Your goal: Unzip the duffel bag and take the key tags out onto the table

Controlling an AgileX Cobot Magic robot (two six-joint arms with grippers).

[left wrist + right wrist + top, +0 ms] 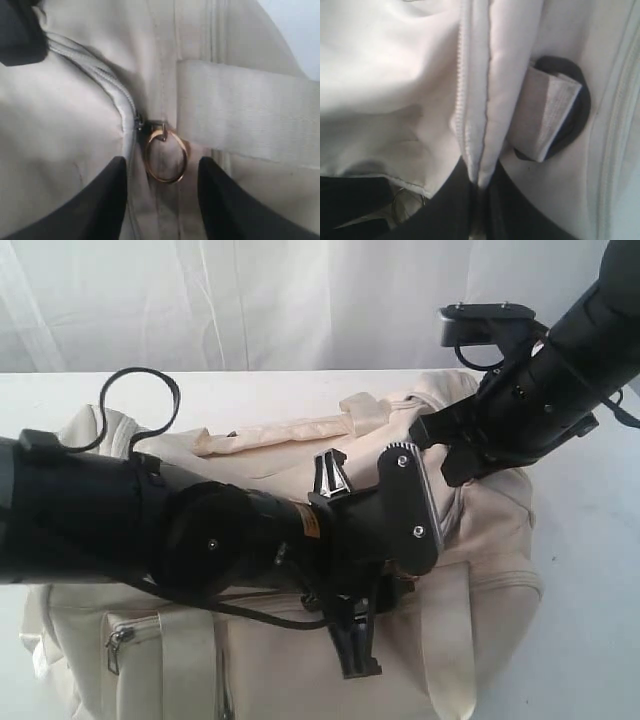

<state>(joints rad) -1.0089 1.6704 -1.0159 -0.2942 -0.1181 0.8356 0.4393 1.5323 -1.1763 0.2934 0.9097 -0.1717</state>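
The cream duffel bag (480,540) lies on the white table (590,570). In the left wrist view my left gripper (162,175) is open, one black finger on each side of a gold ring pull (166,156) at the end of a grey zipper (107,80); neither touches it. That gripper (358,645) hangs over the bag's front side. My right gripper (480,185) is shut on a fold of bag fabric (487,100) beside a zipper edge, at the bag's far right end (440,450). The key tags are hidden.
A wide strap (250,115) crosses the bag right beside the ring pull. A front pocket zipper pull (118,638) shows at the lower left. A black D-ring with a folded tab (555,117) sits by the pinched fold. A thin wire ring (407,200) shows in a dark gap.
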